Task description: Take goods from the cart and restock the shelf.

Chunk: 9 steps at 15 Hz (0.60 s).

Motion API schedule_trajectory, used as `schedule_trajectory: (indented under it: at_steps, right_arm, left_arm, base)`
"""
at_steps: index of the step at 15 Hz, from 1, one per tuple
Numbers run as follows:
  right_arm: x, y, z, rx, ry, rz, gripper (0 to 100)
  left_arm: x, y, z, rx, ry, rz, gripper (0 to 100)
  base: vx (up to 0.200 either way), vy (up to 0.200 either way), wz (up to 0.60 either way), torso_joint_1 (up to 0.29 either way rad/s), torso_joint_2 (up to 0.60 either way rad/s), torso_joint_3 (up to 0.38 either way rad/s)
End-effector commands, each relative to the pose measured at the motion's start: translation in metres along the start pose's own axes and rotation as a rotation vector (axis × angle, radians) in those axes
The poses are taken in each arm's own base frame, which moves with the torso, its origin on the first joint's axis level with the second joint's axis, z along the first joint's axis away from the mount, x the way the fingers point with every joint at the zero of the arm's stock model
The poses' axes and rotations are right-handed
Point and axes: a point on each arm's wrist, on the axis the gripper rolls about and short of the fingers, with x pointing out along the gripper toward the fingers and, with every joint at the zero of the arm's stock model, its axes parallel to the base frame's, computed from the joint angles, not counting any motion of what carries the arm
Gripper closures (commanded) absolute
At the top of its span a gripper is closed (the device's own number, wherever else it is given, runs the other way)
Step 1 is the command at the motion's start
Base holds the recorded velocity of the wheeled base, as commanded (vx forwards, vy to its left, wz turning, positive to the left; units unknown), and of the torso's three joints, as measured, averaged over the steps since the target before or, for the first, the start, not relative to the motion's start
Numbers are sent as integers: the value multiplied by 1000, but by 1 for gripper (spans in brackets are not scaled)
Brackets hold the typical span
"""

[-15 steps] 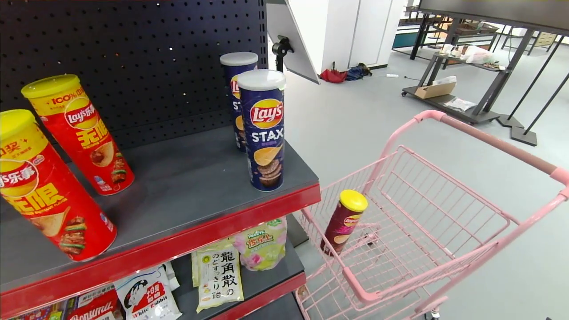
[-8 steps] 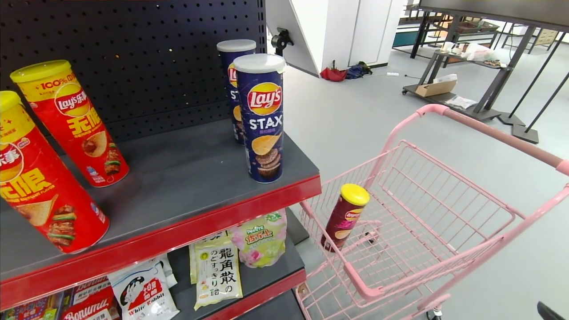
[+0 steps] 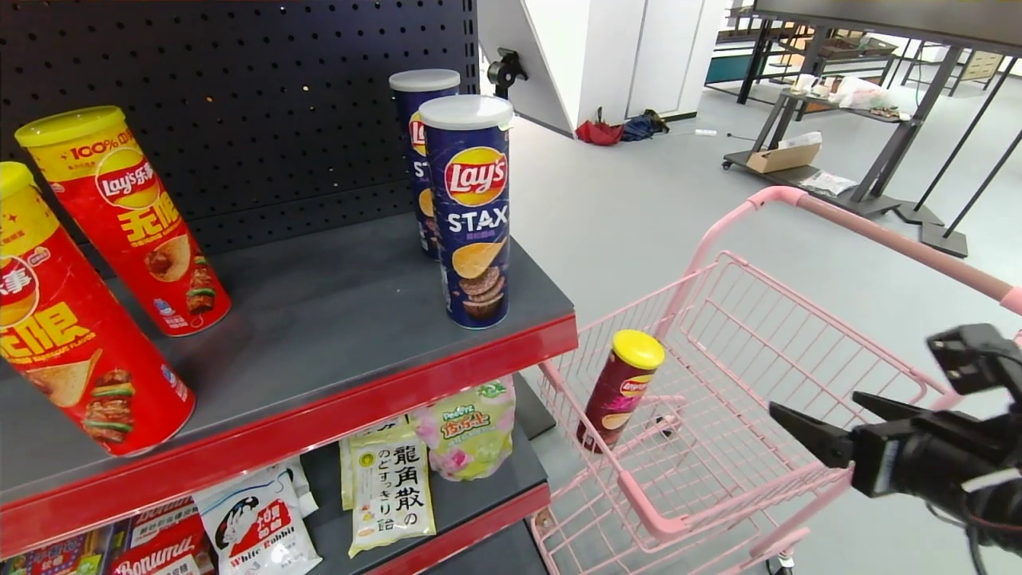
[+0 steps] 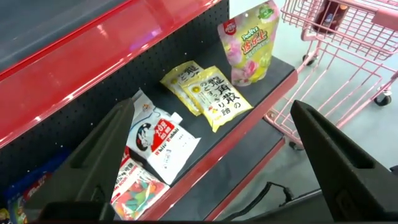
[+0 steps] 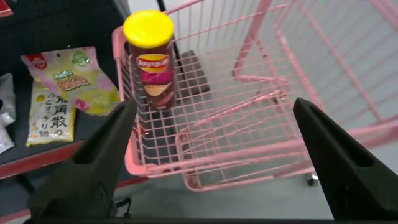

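Left wrist view: snack bags point(image 4: 211, 93) on lower shelf point(image 4: 281, 73), left gripper point(image 4: 212, 104) spread.

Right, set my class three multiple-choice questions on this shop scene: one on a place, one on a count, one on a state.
1. Where is the maroon can?
A) on the lower shelf
B) in the pink cart
C) on the floor

2. How many blue cans stand on the top shelf?
A) four
B) one
C) two

3. How is the right gripper?
A) open
B) shut on a can
C) shut on a packet

Answers:
1 B, it stands inside the cart.
2 C, one stands behind the other at the shelf's end.
3 A, its jaws are spread apart, holding nothing.
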Motion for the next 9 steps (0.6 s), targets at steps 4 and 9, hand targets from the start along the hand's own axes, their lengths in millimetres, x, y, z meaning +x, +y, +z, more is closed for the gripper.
schedule_trajectory:
  at_steps: [4,9]
  right_arm:
    - [111,32,-34,-11,130,139,0]
    - [145,37,-45,-8,79,177,0]
  left_arm:
    - [0,0,0,10,0,3,0]
    - [0,0,0,12,0,3,0]
  base:
    - [0,0,0,0,0,0]
    - [0,0,0,0,0,0]
